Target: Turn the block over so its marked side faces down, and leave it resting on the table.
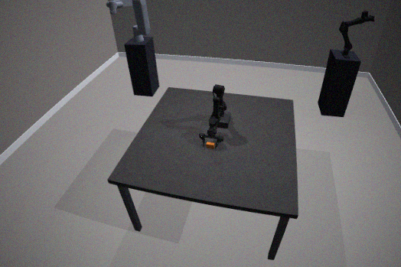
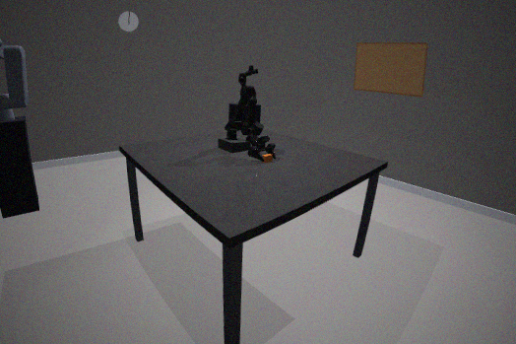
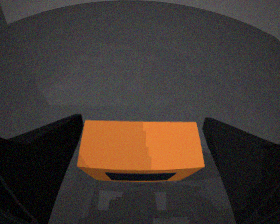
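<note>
The orange block (image 1: 210, 145) (image 2: 267, 158) (image 3: 142, 145) is near the middle of the dark table (image 1: 245, 175) (image 2: 222, 191) (image 3: 125, 65). In the wrist view a plain orange face is turned to the camera. The dark mark (image 3: 141, 176) shows as a thin, strongly foreshortened strip on the face below it, on the arm's side. My gripper (image 1: 210, 142) (image 2: 264, 155) (image 3: 144, 122) is open, with one finger on each side of the block and narrow gaps between. Whether the block lies flat on the table cannot be told.
The arm's base (image 1: 223, 121) (image 2: 232, 144) stands on the table behind the gripper. Beyond the table, a grey arm (image 1: 141, 16) (image 2: 16, 78) and a black arm (image 1: 345, 35) stand on dark pedestals.
</note>
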Controlling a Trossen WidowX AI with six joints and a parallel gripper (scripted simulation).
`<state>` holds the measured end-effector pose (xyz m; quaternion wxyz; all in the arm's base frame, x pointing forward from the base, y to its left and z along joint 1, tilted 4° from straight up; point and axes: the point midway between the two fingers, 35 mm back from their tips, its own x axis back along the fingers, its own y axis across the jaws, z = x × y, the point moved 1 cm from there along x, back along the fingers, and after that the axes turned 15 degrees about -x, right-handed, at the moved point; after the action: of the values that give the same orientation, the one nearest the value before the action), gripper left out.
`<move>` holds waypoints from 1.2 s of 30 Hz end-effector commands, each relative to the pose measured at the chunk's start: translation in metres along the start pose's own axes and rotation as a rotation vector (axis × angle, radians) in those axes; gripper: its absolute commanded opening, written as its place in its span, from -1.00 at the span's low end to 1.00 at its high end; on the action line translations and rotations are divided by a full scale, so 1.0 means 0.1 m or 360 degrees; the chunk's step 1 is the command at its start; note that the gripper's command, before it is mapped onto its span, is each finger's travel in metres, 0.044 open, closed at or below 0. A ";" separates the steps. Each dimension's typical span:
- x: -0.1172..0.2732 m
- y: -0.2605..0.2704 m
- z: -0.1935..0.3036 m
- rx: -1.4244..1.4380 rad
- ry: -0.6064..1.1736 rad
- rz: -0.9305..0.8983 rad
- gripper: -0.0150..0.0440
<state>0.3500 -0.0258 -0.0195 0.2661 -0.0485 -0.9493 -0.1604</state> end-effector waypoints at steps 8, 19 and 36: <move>0.41 0.16 -0.56 0.0013 0.0476 0.0123 1.00; 0.66 0.17 -0.52 0.0002 0.0655 0.0167 1.00; 0.50 0.22 -0.75 -0.0001 0.1050 0.0276 1.00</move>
<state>0.3408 -0.0282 0.0704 0.5359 -0.0711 -0.8276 -0.1509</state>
